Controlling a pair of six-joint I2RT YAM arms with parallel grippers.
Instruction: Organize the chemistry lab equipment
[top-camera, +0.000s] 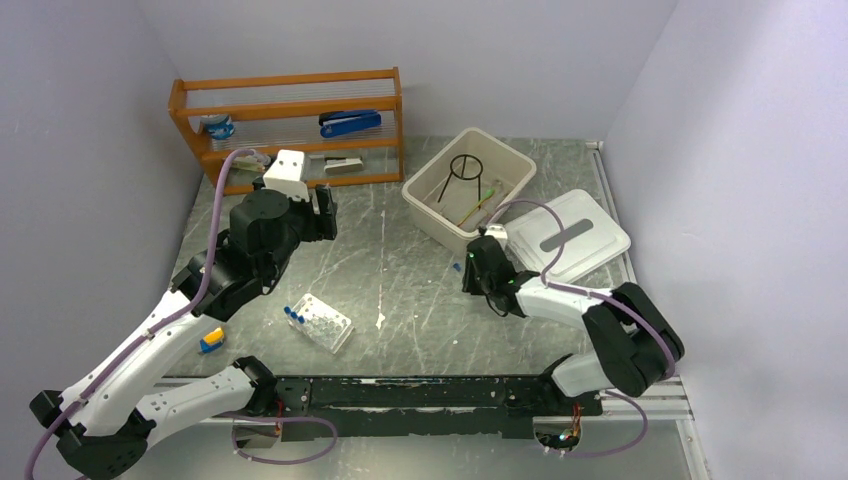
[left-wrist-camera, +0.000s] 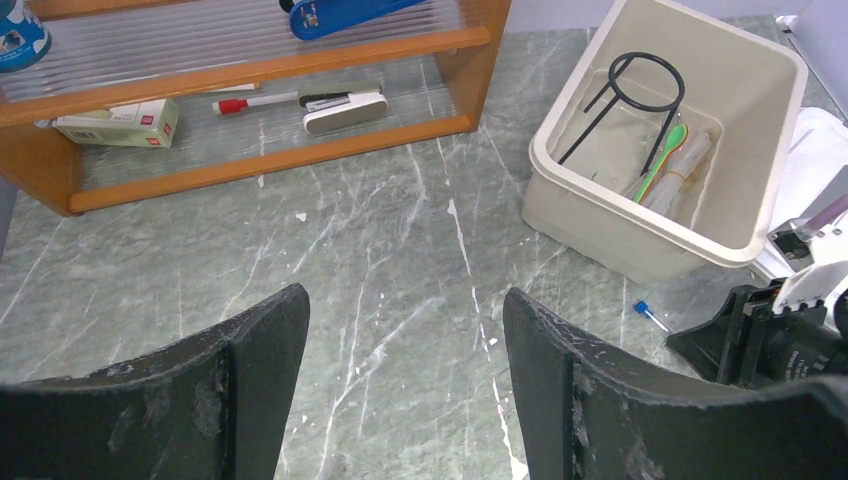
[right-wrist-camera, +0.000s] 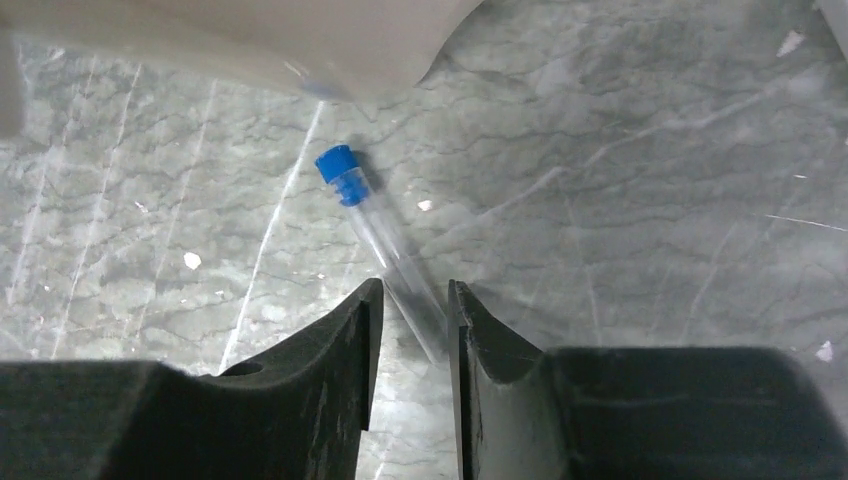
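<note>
Presently the blue-capped clear vial (right-wrist-camera: 383, 235), cap away, is straddled by the right gripper (right-wrist-camera: 412, 298), jaws nearly closed, hold unconfirmed.

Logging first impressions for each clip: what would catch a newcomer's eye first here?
The right gripper, low on the table, straddles a blue-capped vial lying beside the beige bin. The bin holds a black wire tripod. A white rack stands left of centre, and the left gripper hovers open.
</note>
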